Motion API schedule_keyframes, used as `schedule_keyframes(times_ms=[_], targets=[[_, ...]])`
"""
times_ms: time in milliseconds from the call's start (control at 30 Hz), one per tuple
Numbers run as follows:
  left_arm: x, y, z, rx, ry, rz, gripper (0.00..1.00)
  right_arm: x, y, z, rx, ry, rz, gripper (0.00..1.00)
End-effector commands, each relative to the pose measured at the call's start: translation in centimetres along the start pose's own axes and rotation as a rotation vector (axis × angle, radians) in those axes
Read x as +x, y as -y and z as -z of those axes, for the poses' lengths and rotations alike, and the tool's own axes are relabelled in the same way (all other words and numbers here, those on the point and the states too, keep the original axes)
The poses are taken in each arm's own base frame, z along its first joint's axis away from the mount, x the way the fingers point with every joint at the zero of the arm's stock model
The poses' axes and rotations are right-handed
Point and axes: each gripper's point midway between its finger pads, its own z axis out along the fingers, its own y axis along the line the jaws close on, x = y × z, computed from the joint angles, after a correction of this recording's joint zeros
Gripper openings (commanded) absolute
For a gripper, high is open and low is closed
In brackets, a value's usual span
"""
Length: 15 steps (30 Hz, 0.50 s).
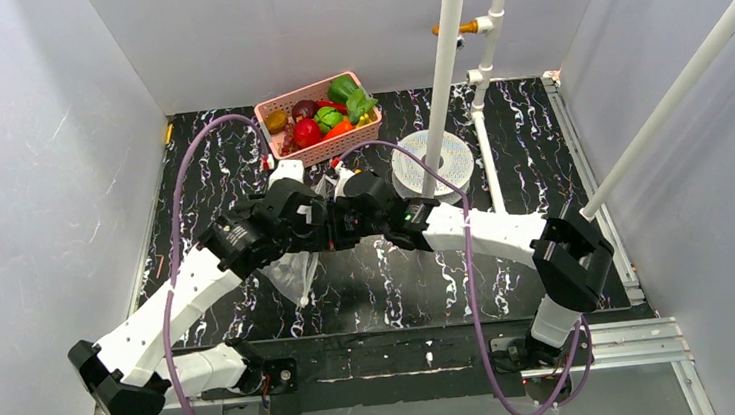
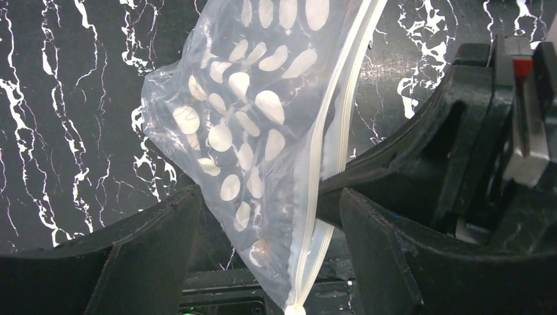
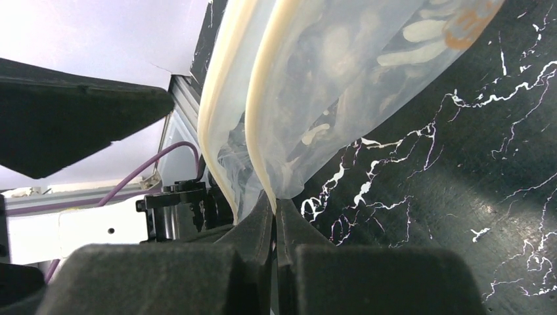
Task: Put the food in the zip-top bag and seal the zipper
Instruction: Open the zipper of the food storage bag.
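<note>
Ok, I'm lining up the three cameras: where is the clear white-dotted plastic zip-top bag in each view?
Top external: the clear white-dotted plastic zip-top bag shows just left of centre.
Left wrist: centre, running top to bottom.
Right wrist: upper middle, mouth edges towards the camera.
Shared landmark: the black white-veined marbled tabletop, in all three.

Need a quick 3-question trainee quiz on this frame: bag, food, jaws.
1. True or false: the basket is empty.
2. Which jaws are shut on the bag edge? A left; B right; C both.
3. Fill in: the bag hangs ___ the open left jaws.
Key: 1 false, food lies in it; 2 B; 3 between.
</note>
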Motion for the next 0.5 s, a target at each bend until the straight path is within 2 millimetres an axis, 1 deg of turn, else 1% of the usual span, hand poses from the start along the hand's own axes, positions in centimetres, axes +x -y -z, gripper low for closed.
schedule_keyframes(times_ms=[0,100,267,367,467], targets=[[-1.0,0.3,-0.3,-0.025,0.053,0.012,0.75,-2.5,-2.5,1.7,-0.038,0.090,-0.007,0.01],[-0.3,-0.2,-1.1,-0.063,0.050,0.003,0.72,-2.7,-2.8,1.9,-0.045,0.093,-0.007,0.01],[0.8,-2.5,-1.0,-0.148,0.053,-0.029,0.57,-3.0,-3.1,2.0,-0.053,0.103,-0.009,0.01],[1.7,-3.9,-1.0,-0.191,0.061,-0.065,0.51,-2.6,-3.0,2.2,-0.056,0.096,-0.019,0.01],[2.3,-4.8,-1.0,-0.221,0.063,-0.083,0.47,-2.1,-2.8,2.5,-0.061,0.090,-0.024,0.01]])
